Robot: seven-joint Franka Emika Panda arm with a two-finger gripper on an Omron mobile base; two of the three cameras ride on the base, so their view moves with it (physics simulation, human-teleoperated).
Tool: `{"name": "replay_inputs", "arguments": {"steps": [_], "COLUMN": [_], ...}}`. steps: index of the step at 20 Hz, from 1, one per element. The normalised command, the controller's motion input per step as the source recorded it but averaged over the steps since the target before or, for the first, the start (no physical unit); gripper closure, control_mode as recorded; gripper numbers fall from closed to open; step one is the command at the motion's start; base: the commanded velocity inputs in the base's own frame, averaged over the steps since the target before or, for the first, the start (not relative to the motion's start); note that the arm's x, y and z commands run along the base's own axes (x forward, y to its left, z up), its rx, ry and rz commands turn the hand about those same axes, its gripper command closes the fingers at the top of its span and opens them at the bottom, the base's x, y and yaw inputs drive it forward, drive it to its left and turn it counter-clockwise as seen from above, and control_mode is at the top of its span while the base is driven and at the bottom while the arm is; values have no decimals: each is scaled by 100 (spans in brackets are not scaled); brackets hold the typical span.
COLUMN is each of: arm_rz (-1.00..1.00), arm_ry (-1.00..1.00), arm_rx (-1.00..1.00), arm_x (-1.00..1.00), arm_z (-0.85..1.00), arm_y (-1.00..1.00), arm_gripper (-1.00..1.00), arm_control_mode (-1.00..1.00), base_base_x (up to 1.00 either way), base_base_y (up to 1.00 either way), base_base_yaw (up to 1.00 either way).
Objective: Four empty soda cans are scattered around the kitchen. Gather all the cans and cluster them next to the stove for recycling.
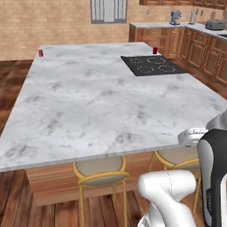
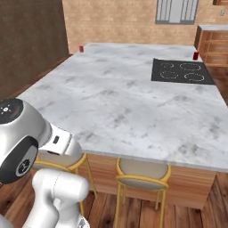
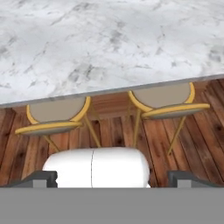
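One red soda can (image 1: 40,52) (image 2: 81,49) stands at the far left corner of the marble island counter (image 1: 88,102) (image 2: 124,107). A second red soda can (image 1: 155,50) (image 2: 195,55) stands just behind the back edge of the black stove (image 1: 153,65) (image 2: 182,72), which is set into the counter's far right part. My gripper (image 3: 113,179) is open, its dark fingertips (image 3: 41,178) wide apart with nothing between them. It is held above counter height in front of the counter's near edge, far from both cans.
Two yellow-framed stools (image 3: 54,118) (image 3: 168,103) stand under the counter's near edge (image 3: 109,89) over the wood floor. Reddish cabinets (image 1: 195,48) with small appliances line the back right wall. A brick wall with a window (image 1: 108,11) closes the far side.
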Motion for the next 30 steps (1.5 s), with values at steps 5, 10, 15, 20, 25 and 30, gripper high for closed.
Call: {"name": "replay_inputs", "arguments": {"steps": [5, 10, 15, 20, 25, 30], "arm_rz": [0, 0, 0, 0, 0, 0], "arm_ry": [0, 0, 0, 0, 0, 0], "arm_rx": [0, 0, 0, 0, 0, 0], "arm_x": [0, 0, 0, 0, 0, 0], "arm_z": [0, 0, 0, 0, 0, 0], "arm_y": [0, 0, 0, 0, 0, 0], "arm_gripper": [-100, -100, -100, -100, -100, -100], "arm_control_mode": [100, 100, 100, 100, 100, 100], "base_base_x": [-19, -1, 0, 0, 1, 5], "base_base_y": [-69, -99, -100, -100, -100, -100], "base_base_yaw": [0, 0, 2, 3, 1, 2]}}
